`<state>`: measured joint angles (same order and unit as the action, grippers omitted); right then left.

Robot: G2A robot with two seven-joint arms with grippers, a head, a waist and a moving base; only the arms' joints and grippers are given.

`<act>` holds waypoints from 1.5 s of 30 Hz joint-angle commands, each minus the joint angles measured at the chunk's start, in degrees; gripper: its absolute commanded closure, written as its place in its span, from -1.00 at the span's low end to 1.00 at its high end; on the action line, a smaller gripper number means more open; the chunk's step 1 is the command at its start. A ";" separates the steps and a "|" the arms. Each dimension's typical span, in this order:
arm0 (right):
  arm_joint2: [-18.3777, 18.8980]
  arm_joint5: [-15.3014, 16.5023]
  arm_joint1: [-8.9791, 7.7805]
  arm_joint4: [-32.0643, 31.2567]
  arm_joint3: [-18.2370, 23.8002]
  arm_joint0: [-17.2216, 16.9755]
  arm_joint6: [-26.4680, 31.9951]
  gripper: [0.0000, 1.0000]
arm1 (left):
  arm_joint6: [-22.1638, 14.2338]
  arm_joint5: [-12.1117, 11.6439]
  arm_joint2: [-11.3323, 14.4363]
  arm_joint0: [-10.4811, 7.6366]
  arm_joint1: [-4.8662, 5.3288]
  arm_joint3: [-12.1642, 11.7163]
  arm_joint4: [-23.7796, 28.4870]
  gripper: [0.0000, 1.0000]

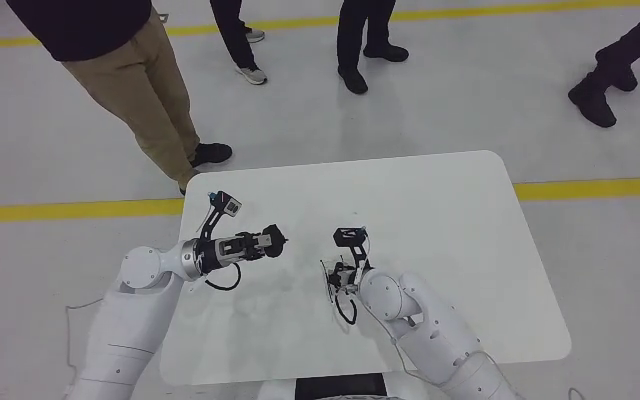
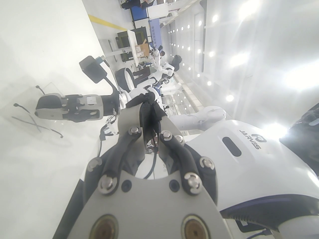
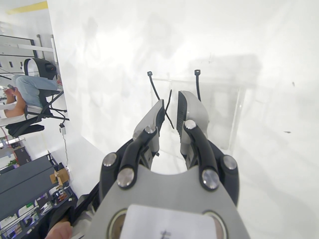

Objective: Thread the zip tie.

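No usable text for us but JARVIS on the robot's white body: the white label (image 3: 172,221) at the right hand (image 3: 170,100) base is cropped to an unreadable stroke, and the print on the blue board (image 2: 154,25) in the hall is too small.

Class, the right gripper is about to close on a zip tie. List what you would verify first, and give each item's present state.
1. Right gripper open: ok, its fingers stand apart.
2. Target zip tie between the fingers: ok, it lies in the gap.
3. Neighbouring ties clear of the grasp: not ok. A second tie crosses the target beside one finger, and a third tie runs behind the other.
4. Ties resting on the clear tray: ok.
5. Left gripper free to take the tie's end: cannot tell. It is shut, and whether it holds anything is unclear.
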<state>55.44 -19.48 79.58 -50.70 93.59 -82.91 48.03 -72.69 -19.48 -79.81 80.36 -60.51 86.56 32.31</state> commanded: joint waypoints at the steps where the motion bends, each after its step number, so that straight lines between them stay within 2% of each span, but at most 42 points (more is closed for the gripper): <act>1: -0.27 0.00 0.10 -0.07 -0.10 0.19 0.30 0.72 | 0.00 0.00 0.00 0.00 0.00 0.00 0.00 1.00; 10: -1.23 0.00 0.41 -1.10 -1.38 1.42 3.44 0.64 | 0.00 0.00 0.00 0.00 0.00 0.00 0.00 1.00; 15: -1.50 0.00 0.69 -0.58 -1.99 2.05 3.95 0.66 | 0.00 0.00 0.00 0.00 0.00 0.00 0.00 1.00; 20: -2.21 0.00 0.89 -0.05 -2.88 2.95 3.83 0.74 | 0.00 0.00 0.00 0.00 0.00 0.00 0.00 1.00; 22: -2.51 0.00 0.98 0.14 -3.42 3.35 3.66 0.92 | 0.00 0.00 0.00 0.00 0.00 0.00 0.00 1.00; 24: -2.82 0.00 1.08 0.36 -3.96 3.76 3.48 1.00 | 0.00 0.00 0.00 0.00 0.00 0.00 0.00 1.00; 30: -3.20 0.00 1.24 0.75 -4.82 4.40 3.02 1.00 | 0.00 0.00 0.00 0.00 0.00 0.00 0.00 1.00; 42: -1.19 0.00 0.62 -0.75 -1.58 2.23 3.20 1.00 | 0.00 0.00 0.00 0.00 0.00 0.00 0.00 1.00; 43: -1.08 0.00 0.54 -1.03 -1.26 2.14 3.83 0.80 | 0.00 0.00 0.00 0.00 0.00 0.00 0.00 1.00; 44: -1.07 0.00 0.48 -1.27 -1.06 2.18 4.42 0.44 | 0.00 0.00 0.00 0.00 0.00 0.00 0.00 1.00; 45: -1.10 0.00 0.43 -1.62 -0.93 2.28 4.97 0.32 | 0.00 0.00 0.00 0.00 0.00 0.00 0.00 1.00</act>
<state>54.38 -19.48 80.05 -52.03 92.55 -80.73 52.45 -72.69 -19.48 -79.81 80.36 -60.51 86.56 32.31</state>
